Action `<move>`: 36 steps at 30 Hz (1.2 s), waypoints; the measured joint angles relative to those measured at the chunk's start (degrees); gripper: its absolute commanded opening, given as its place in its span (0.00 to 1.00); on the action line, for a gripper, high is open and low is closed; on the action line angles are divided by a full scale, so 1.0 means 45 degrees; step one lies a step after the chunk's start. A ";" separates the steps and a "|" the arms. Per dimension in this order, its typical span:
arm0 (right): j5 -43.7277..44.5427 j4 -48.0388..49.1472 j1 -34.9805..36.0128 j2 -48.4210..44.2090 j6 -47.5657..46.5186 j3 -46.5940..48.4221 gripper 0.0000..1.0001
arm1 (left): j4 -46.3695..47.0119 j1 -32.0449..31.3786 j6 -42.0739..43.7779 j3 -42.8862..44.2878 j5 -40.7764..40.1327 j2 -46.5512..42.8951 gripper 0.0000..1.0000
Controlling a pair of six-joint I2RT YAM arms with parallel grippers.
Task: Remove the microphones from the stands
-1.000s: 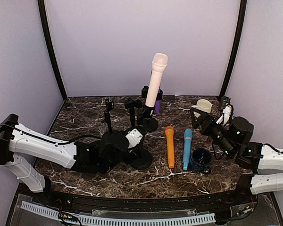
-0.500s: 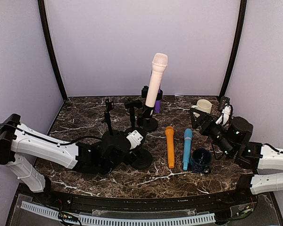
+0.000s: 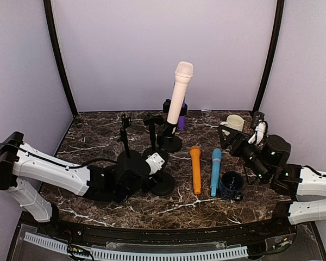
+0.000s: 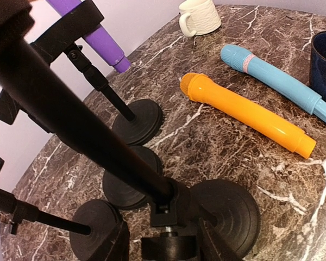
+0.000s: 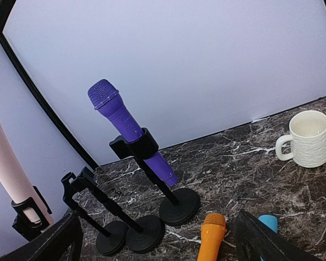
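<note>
Toward the front of the marble table [image 3: 98,136], near its middle, the pale pink microphone [image 3: 179,100] stands almost upright in its stand [image 3: 171,143]. Its long axis leans a little to the right, with the rounded head at the top and the tail caught in the black clip low down. Just behind it, a purple microphone [image 5: 129,129] sits tilted in a second stand, head up and to the left in the right wrist view. Two empty black stands [image 3: 125,130] rise to the left of the pink one, their round bases crowded together behind its base. An orange microphone [image 3: 196,168] and a blue microphone [image 3: 215,171] lie side by side on the marble to the right, beside a navy mug [image 3: 230,185]. A cream mug [image 3: 235,123] sits farther back.

The left gripper [image 3: 152,163] is low among the stand bases, with one black pole running close past its camera. Its jaws stand partly open. The right gripper [image 3: 227,138] hovers near the cream mug, its fingers [image 5: 261,239] spread wide and holding nothing.
</note>
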 measured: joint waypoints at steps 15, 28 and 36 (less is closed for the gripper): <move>-0.0209 0.0015 0.0000 0.0495 0.0000 0.0005 0.98 | 0.0248 0.1253 -0.3201 -0.1535 0.4362 -0.1127 0.40; -0.0262 0.0029 0.0000 0.0549 0.0005 0.0005 0.98 | 0.0908 0.1525 -0.2705 -0.2259 0.4886 -0.2885 0.79; -0.0257 0.0126 0.0000 0.0738 0.0000 0.0005 0.98 | 0.0850 0.1078 -0.0491 -0.1768 0.3682 -0.1919 0.82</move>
